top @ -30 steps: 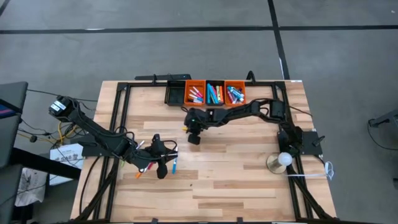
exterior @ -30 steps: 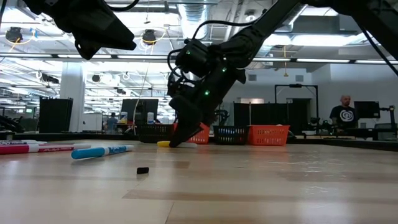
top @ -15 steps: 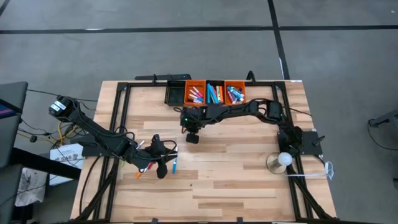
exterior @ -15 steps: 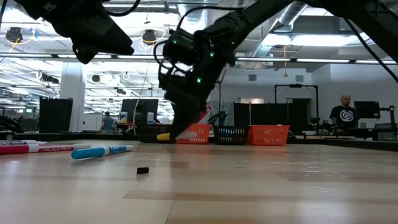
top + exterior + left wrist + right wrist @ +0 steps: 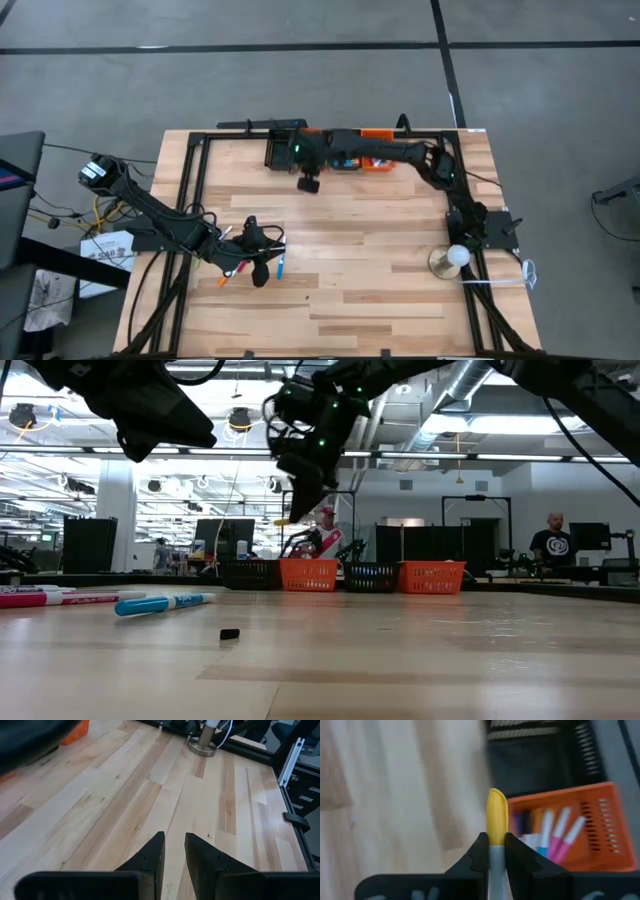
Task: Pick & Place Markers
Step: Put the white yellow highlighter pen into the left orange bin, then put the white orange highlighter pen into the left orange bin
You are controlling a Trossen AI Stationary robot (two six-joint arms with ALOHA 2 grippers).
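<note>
My right gripper (image 5: 308,180) is at the far side of the table, by the bins, shut on a marker with a yellow cap (image 5: 496,815). In the low view it hangs high above the table (image 5: 300,495). The orange bin (image 5: 580,827) holds pink and white markers; a black bin (image 5: 540,767) stands beside it. My left gripper (image 5: 262,268) hovers over loose markers at the near left, among them a blue one (image 5: 281,265) and a pink one (image 5: 60,600) lying flat. Its fingers (image 5: 174,852) stand a narrow gap apart, empty. My right gripper pinches the marker's pale barrel just below the yellow cap (image 5: 496,854) between its two fingers. The marker lies along the fingers, its yellow cap sticking out past the fingertips. It is lifted clear of the table.
A round metal base with a white ball (image 5: 452,258) stands at the near right; it also shows in the left wrist view (image 5: 202,745). A black frame rail (image 5: 200,170) runs around the table. A small black piece (image 5: 230,633) lies on the wood. People stand in the room behind.
My right gripper has gone up and toward the table's far edge with the yellow-capped marker, from the table's middle to the bins. The marker's yellow end, which was down at the table, is now lifted clear.
</note>
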